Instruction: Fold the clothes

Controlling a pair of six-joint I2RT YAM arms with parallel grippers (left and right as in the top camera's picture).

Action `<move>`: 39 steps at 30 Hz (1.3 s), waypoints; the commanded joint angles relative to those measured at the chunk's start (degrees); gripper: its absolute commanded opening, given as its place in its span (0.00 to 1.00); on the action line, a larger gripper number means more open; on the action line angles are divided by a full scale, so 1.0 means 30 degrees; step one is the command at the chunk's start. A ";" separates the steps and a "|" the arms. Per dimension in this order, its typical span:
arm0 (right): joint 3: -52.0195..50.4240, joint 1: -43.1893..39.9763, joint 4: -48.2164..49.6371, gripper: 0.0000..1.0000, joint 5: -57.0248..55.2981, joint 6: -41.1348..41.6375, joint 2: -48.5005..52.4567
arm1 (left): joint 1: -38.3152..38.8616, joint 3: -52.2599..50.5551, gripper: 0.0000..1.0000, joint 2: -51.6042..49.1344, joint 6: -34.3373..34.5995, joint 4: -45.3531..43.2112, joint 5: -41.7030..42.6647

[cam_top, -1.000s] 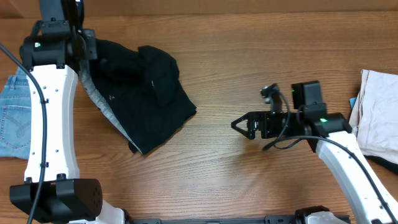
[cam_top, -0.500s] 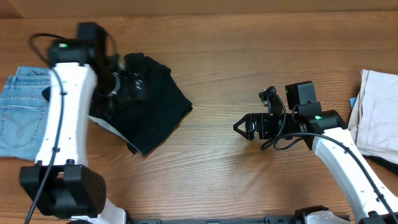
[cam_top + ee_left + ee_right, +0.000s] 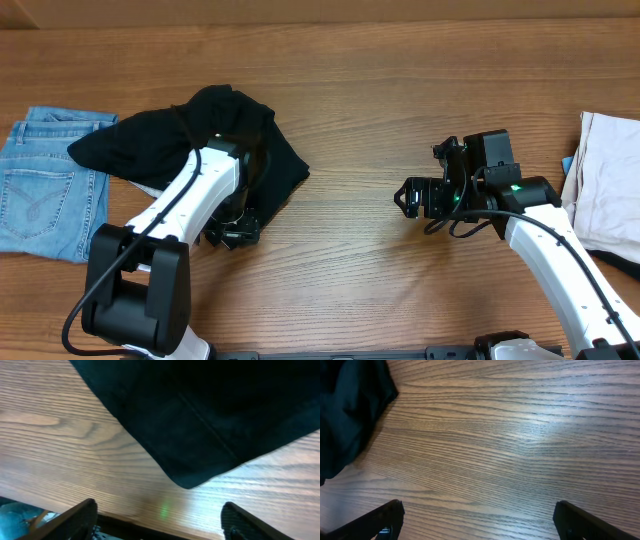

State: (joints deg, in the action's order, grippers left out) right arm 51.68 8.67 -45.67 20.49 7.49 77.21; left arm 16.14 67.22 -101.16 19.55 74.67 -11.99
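The clothes lie in three places. A large black top (image 3: pixel 230 130) is heaped at the back left, one end draped over light-blue jeans (image 3: pixel 40 185). Cream pieces (image 3: pixel 612 190) lie at the right edge. My left gripper (image 3: pixel 232 234) hovers open over the top's near corner. In the left wrist view that corner (image 3: pixel 200 435) lies just ahead of the open left gripper (image 3: pixel 160 521), with only wood between the fingers. My right gripper (image 3: pixel 408 195) stands open over bare wood at mid-right. In the right wrist view the right gripper (image 3: pixel 480 521) holds nothing, and the top's edge (image 3: pixel 345 410) shows at the upper left.
The wooden table (image 3: pixel 400 90) stretches between the black top and the cream pile. A dark and blue item (image 3: pixel 570 165) peeks out beside the cream pieces. The left arm's white link (image 3: pixel 165 215) crosses the top's near-left part.
The left gripper opened and let go of the black top, then swung from the back left to the top's near corner. The top now lies heaped, partly over the jeans. The right gripper drew back slightly rightward.
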 commanded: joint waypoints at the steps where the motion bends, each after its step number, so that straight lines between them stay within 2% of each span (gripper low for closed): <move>1: 0.0532 -0.0036 0.0029 1.00 -0.0474 0.0000 -0.0182 | 0.0801 -0.0051 0.79 0.0073 0.0124 -0.0823 -0.2295; 4: 0.0532 -0.0036 0.0036 1.00 -0.0474 0.0000 -0.0182 | 0.2310 -0.0080 0.81 0.0073 -0.0743 -0.1931 -0.3206; 7: 0.0532 -0.0036 0.0044 1.00 -0.0474 0.0000 -0.0182 | 0.3308 -0.0182 0.79 0.0066 -0.1515 -0.2266 -0.3213; 15: 0.0532 -0.0036 0.0036 1.00 -0.0474 0.0000 -0.0182 | 0.3388 -0.1872 0.68 0.0066 -0.1530 -0.3614 -0.3213; 17: 0.0532 -0.0036 0.0036 1.00 -0.0474 0.0000 -0.0182 | 0.3388 -0.2273 0.68 0.0066 -0.1530 -0.3971 -0.3220; 18: 0.0532 -0.0036 0.0044 1.00 -0.0474 0.0000 -0.0182 | 0.3381 -0.2346 0.64 0.0066 -0.1515 -0.4102 -0.3293; 19: 0.0532 -0.0036 0.0036 1.00 -0.0474 0.0000 -0.0182 | 0.3381 -0.2361 0.56 0.0066 -0.1508 -0.4138 -0.3534; 20: 0.0532 -0.0036 0.0036 1.00 -0.0474 0.0000 -0.0182 | 0.3381 -0.2361 0.53 0.0066 -0.1501 -0.4182 -0.3694; 23: 0.0532 -0.0036 0.0036 1.00 -0.0481 0.0000 -0.0182 | 0.3381 -0.2572 0.52 0.0058 -0.1421 -0.4634 -0.3701; 25: 0.0532 -0.0036 0.0044 1.00 -0.0488 -0.0007 -0.0182 | 0.3381 -0.2681 0.48 0.0058 -0.1428 -0.4699 -0.3716; 28: 0.0532 -0.0036 0.0044 1.00 -0.0546 -0.0007 -0.0182 | 0.3381 -0.2681 0.33 0.0058 -0.1370 -0.4699 -0.3942; 29: 0.0532 -0.0036 0.0044 1.00 -0.0554 -0.0007 -0.0182 | 0.3381 -0.2681 0.15 0.0058 -0.1348 -0.4692 -0.4000; 30: 0.0532 -0.0036 0.0051 1.00 -0.0546 -0.0007 -0.0182 | 0.3381 -0.2667 0.04 0.0066 -0.1282 -0.4568 -0.4007; 33: 0.0532 -0.0036 0.0095 1.00 -0.0539 -0.0153 -0.0182 | 0.3359 -0.1450 0.04 0.0248 0.1180 -0.2273 -0.4925; 36: 0.0532 0.0066 0.0510 0.95 0.0517 -0.0889 -0.0175 | 0.3359 0.1668 0.04 0.1807 0.2973 0.0561 -0.6849; 37: 0.0532 0.0204 0.0787 0.94 0.1508 -0.1158 -0.0175 | 0.3359 0.2783 0.04 0.2572 0.2987 0.0962 -0.7184; 39: 0.0539 0.1355 0.1574 0.96 0.3118 -0.1144 -0.0175 | 0.3359 0.6273 0.04 0.4736 0.1246 0.0896 -0.7235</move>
State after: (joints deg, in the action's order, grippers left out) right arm 51.70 9.23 -43.18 23.00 5.39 77.21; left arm 26.22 74.24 -94.96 25.76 77.25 -30.44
